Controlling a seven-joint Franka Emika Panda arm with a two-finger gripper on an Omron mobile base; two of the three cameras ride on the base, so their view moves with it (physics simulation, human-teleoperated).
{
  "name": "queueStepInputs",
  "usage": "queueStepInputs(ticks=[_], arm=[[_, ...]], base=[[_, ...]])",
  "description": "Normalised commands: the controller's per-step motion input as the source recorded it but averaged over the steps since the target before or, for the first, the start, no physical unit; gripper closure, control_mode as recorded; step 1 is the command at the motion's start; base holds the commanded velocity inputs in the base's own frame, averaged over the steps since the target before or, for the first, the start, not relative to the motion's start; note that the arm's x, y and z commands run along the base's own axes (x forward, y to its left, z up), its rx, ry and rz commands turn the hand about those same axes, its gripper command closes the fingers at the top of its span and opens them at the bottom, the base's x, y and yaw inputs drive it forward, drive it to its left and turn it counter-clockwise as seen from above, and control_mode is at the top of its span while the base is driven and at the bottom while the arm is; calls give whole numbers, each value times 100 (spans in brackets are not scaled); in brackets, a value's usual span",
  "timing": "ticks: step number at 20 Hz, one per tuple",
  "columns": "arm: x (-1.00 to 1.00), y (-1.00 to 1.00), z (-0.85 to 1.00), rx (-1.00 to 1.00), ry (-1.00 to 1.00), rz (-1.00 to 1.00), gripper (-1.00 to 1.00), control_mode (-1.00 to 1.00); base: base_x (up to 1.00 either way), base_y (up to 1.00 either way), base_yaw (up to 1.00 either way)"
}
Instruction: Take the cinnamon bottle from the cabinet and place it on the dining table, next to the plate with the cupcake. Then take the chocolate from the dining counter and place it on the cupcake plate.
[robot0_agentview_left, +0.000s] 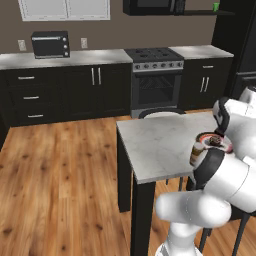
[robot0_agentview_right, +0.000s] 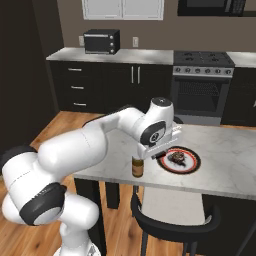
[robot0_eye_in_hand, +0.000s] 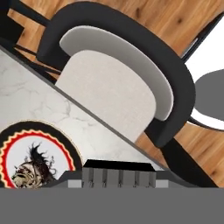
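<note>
Pincer: gripper (robot0_agentview_right: 138, 161) stands over the near edge of the dining table (robot0_agentview_right: 225, 150), pointing down, jaws clear of the cinnamon bottle (robot0_agentview_right: 137, 168); it does not hold the bottle.
Bottle place: cinnamon bottle is upright on the marble top, its base seems to touch the table, just beside the plate (robot0_agentview_right: 192, 163), on the plate's left in the right base view.
Bottle in other view: cinnamon bottle (robot0_agentview_left: 197, 153) is near the table's front edge, partly hidden by the arm, with the plate (robot0_agentview_left: 225, 145) close behind it.
Key relation: the bottle stands to the side of the pincer; its long axis is vertical. I judge that the coming move is to go away from the bottle, toward the chocolate.
Plate content: cupcake (robot0_eye_in_hand: 33, 168) sits dark on the plate (robot0_eye_in_hand: 8, 148), seen in the hand view.
Count: one bottle, one plate, one cupcake, one arm, two chairs, one at each long side of the table.
Chocolate: I cannot find it with certainty.
</note>
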Motion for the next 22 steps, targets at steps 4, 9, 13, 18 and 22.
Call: queueStepInputs(ticks=[4,9,13,18,22], arm=[[1,-41,0,0,0,4,100,-100],[50,-36,-19,0,11,7,100,-100],[78,-28,-38,0,11,17,100,-100],[59,-26,-34,1,3,21,100,-100],[34,-6,-44,0,0,22,100,-100]], base=[[0,0,0],[0,0,0],[0,0,0],[0,0,0],[0,0,0]])
